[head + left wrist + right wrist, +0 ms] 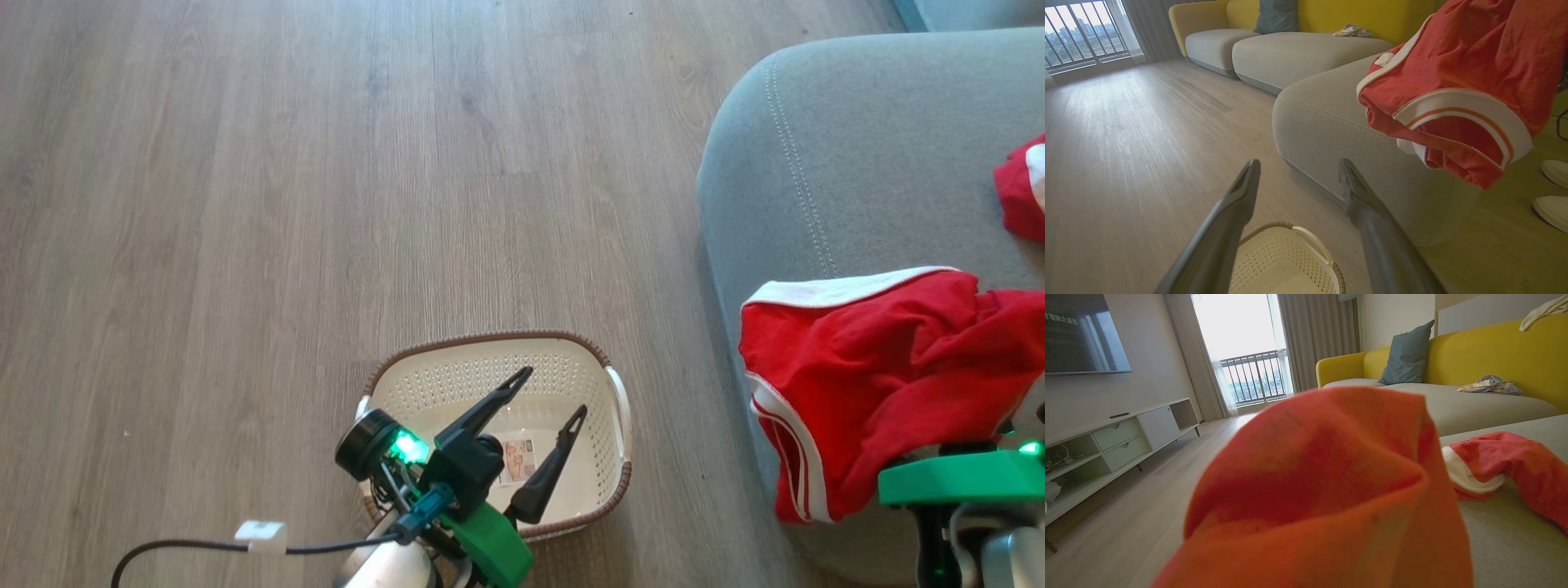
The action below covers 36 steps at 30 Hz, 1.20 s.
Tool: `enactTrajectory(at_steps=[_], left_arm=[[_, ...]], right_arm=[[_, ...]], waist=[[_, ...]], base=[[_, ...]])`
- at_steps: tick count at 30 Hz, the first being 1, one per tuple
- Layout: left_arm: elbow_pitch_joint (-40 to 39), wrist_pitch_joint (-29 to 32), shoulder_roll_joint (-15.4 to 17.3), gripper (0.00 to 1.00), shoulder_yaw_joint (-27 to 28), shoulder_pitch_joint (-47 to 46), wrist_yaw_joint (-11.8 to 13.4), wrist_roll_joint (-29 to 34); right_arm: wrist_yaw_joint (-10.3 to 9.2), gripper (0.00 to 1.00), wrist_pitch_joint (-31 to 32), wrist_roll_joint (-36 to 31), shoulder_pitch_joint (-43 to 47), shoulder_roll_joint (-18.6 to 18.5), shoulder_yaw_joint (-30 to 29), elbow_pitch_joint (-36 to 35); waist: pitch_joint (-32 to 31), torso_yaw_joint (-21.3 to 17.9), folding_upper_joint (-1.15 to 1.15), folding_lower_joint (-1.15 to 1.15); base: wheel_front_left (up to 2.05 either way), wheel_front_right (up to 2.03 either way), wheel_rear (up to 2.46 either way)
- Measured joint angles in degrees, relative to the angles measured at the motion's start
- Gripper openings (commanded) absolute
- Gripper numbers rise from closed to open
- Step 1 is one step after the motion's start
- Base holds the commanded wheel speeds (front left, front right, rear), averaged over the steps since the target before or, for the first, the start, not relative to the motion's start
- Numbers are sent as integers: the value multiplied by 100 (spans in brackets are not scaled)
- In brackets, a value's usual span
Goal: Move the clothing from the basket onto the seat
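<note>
The cream basket (482,339) stands on the floor with just a label on its bottom. My left gripper (553,390) hangs above it, open, with nothing between its fingers (1241,200). A red garment with white bands (882,367) is lifted at the seat's front corner, drooping over the grey-green seat (865,147). It hangs from my right gripper, covers that gripper's fingers, and leaves only the green mount (959,482) showing. This same cloth (1310,477) fills the near right wrist view. A second red garment (1020,192) lies on the seat further back.
Pale wood floor runs left of the seat. A black cable with a white tag (261,535) trails near my left arm. White shoes (1555,175) sit by the sofa. A low TV cabinet (1118,437) lines the far wall, and a pillow (1406,353) rests on the yellow sofa.
</note>
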Motion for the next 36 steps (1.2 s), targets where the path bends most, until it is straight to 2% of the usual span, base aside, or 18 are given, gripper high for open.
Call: enactTrajectory(at_steps=[7,13,20,33,34,35,36], left_arm=[[-5,0,1,100,20,-1,43,-1],[-35,1,3,100,36,-3,46,-1],[-85,1,10,100,52,-33,45,1],[-113,1,44,100,57,-270,-20,127],[-113,1,44,100,57,-270,-20,127],[-112,1,80,100,57,-278,-53,136],[-112,1,80,100,57,-278,-53,136]], right_arm=[[0,0,0,0,-7,1,-23,-45],[0,0,0,4,-67,2,-38,-133],[0,0,0,10,-171,10,-110,-278],[0,0,0,197,-224,44,-174,-385],[0,0,0,197,-224,44,-174,-385],[0,0,0,263,-224,45,-180,-383],[0,0,0,263,-224,45,-180,-383]], waist=[[1,-113,0,0],[35,-414,0,0],[136,-974,0,0],[467,-2255,0,0],[467,-2255,0,0],[520,-2449,0,0],[520,-2449,0,0]], base=[[0,0,0],[0,0,0],[0,0,0],[0,0,0],[0,0,0],[0,0,0],[0,0,0]])
